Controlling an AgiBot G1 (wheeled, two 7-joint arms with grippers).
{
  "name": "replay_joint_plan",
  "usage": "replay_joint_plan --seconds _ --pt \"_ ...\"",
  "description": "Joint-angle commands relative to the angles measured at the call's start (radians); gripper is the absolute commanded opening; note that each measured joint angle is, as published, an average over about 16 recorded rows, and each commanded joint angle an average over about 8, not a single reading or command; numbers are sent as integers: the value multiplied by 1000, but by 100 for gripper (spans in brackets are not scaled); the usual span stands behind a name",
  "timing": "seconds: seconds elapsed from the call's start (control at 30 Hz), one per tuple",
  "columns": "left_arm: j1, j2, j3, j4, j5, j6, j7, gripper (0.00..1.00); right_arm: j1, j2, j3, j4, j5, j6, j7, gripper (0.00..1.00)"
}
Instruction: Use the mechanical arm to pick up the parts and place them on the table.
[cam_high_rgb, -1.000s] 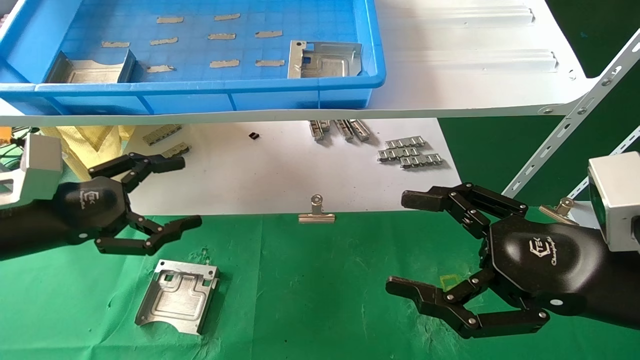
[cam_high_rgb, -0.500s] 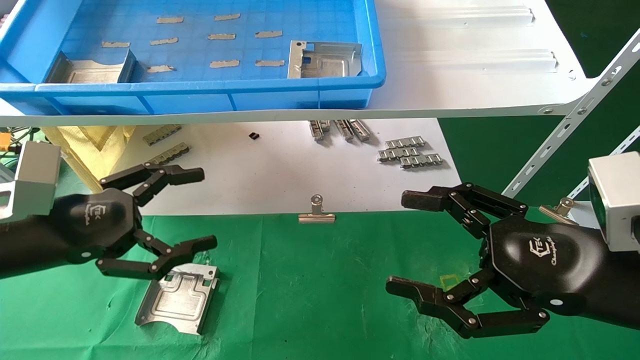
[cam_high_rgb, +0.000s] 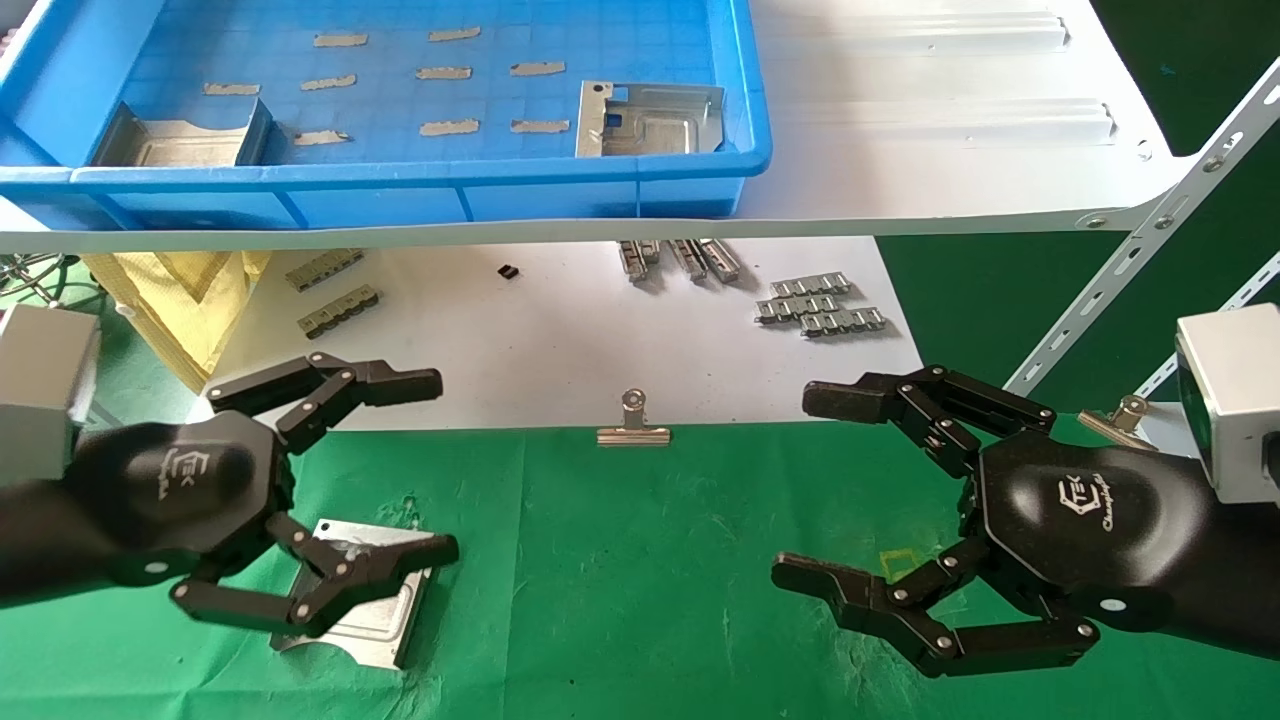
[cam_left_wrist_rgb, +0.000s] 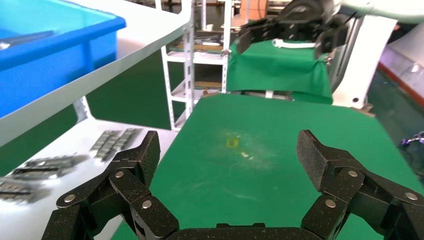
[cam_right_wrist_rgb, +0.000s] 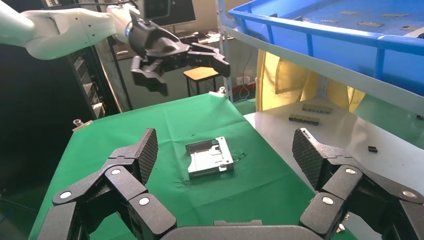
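Note:
A shiny stamped metal part (cam_high_rgb: 375, 625) lies flat on the green table cloth (cam_high_rgb: 620, 560) at the left; it also shows in the right wrist view (cam_right_wrist_rgb: 210, 157). My left gripper (cam_high_rgb: 435, 465) hangs open and empty above that part, its lower fingers (cam_high_rgb: 400, 555) covering the part's far edge. In the left wrist view my left gripper (cam_left_wrist_rgb: 230, 155) shows only bare cloth between its fingers. My right gripper (cam_high_rgb: 800, 490) is open and empty over the cloth at the right. Two more parts (cam_high_rgb: 650, 120) (cam_high_rgb: 185, 140) lie in the blue bin (cam_high_rgb: 600, 190).
The blue bin stands on a white metal shelf (cam_high_rgb: 950, 120) above the table. Behind the cloth is a white sheet (cam_high_rgb: 560, 340) with small grey ribbed strips (cam_high_rgb: 820, 305) and a silver binder clip (cam_high_rgb: 633, 425). A shelf brace (cam_high_rgb: 1140, 250) slants at the right.
My left gripper has moved toward me and to the right, from beside the white sheet to over the part on the cloth, staying open. The right arm and the parts have not moved.

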Motion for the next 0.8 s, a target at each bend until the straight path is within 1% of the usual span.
replay_joint_plan --seconds 0.03,0.47,0.63,0.8 --pt "18 -5 -18 -36 -2 -3 -23 100 0 0 0 0 0 0 0 100" --pt "126 -34 -127 -255 -12 -24 -159 100 0 0 0 0 0 0 0 100" --pt "143 -38 -144 -289 -14 -27 -175 100 0 0 0 0 0 0 0 100" --pt "139 -38 -140 -279 -15 -27 -169 100 0 0 0 0 0 0 0 100"
